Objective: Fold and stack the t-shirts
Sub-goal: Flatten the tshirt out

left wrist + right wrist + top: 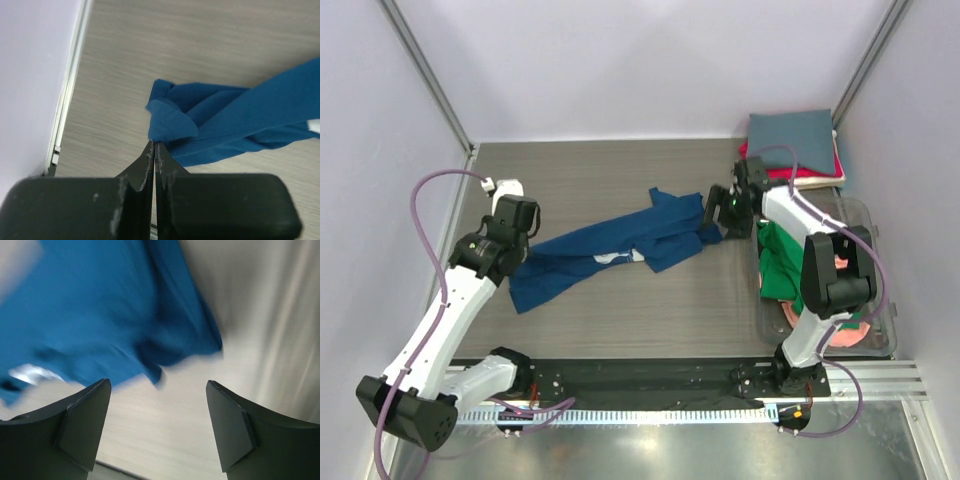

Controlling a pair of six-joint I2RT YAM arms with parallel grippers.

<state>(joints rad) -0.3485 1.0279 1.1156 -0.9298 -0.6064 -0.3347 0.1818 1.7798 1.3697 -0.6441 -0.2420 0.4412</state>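
Left gripper (154, 144): I see its fingers pressed flat together, tips on a folded corner of the navy tee (620, 245); it looks pinched.
Right gripper (157, 384): fingers spread wide, holding nothing, over the tee's right end. That wrist view is blurred.
Navy tee: lies mid-table (620, 175) as a long, bunched band running from the left gripper up to the right one. I can see only a sliver of pale print (615, 257).
Stack: back right corner, grey tee (790, 135) on top, with red (746, 150) and cream (817, 181) edges showing under it.
Bin (880, 215): clear, along the right edge, holding a crumpled green tee (780, 272) and a pink tee (842, 336) nearer me. The right arm partly covers both.
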